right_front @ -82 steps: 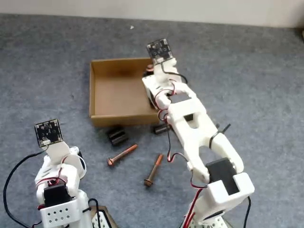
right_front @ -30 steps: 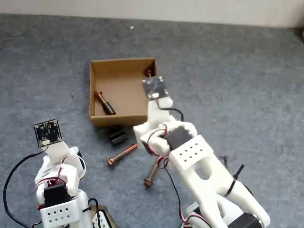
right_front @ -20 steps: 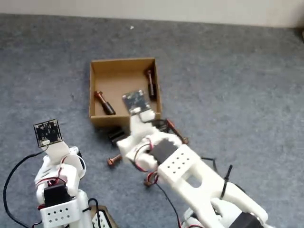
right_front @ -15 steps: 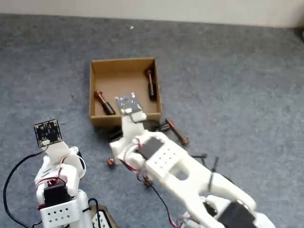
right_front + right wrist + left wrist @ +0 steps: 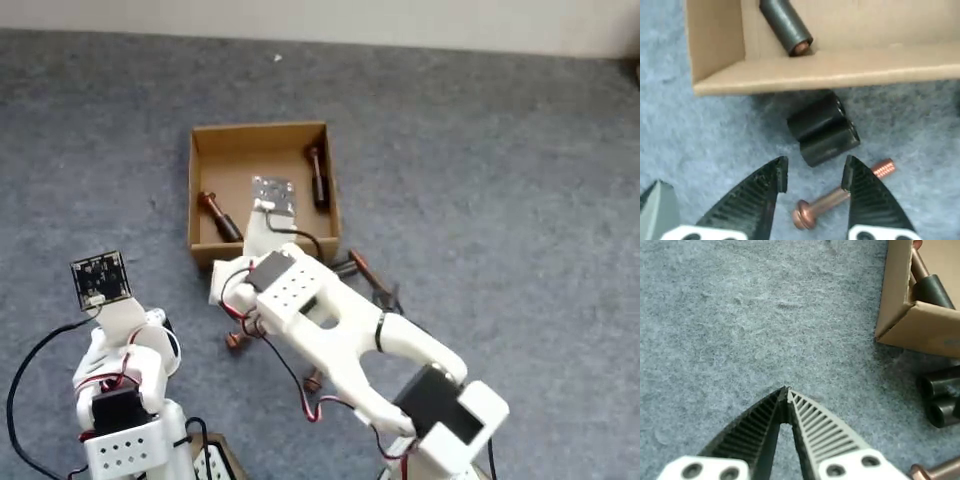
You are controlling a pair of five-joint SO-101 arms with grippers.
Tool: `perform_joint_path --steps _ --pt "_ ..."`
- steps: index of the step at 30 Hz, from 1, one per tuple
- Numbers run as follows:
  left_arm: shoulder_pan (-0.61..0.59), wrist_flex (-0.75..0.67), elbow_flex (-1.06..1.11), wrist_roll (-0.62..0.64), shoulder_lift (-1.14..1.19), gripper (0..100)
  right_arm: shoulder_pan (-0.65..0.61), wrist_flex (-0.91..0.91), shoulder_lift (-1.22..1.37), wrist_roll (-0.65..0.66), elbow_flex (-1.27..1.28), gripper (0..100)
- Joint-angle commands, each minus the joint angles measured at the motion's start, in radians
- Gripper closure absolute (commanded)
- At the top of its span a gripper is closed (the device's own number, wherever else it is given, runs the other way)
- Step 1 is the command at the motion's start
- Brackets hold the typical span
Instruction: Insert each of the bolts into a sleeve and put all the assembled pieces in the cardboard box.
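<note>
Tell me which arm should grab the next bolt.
Right. The right gripper is open just above a loose bolt beside the sleeves by the box; the left gripper is shut over carpet, farther off.

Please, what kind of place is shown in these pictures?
Probably a small robotics workbench: two white arms on a grey felt table, with a cardboard box, copper bolts and black sleeves.

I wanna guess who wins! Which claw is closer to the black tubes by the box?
Right. The right gripper hangs open just beside the black tubes; the left gripper is shut, farther off over carpet.
</note>
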Motion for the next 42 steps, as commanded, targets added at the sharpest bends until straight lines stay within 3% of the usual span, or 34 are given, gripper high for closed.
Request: perform_joint_path --steps 1,24,28,34,42 --pt "-0.007 -0.020 0.019 -0.009 -0.008 99 0.031 -0.010 0.013 -0.043 -0.047 82.9" --pt "-0.007 -0.020 0.019 -0.009 -0.008 99 0.033 -0.004 0.263 -0.068 -0.176 84.8" --pt "-0.007 -0.020 0.019 -0.009 -0.008 99 0.036 0.091 0.262 -0.066 -0.193 99.1" --pt "-0.007 -0.020 0.019 -0.009 -0.008 99 0.064 0.269 0.263 -0.049 -0.278 98.0" --pt "-0.007 -0.020 0.019 -0.009 -0.008 99 0.120 0.472 0.262 0.172 -0.421 98.0"
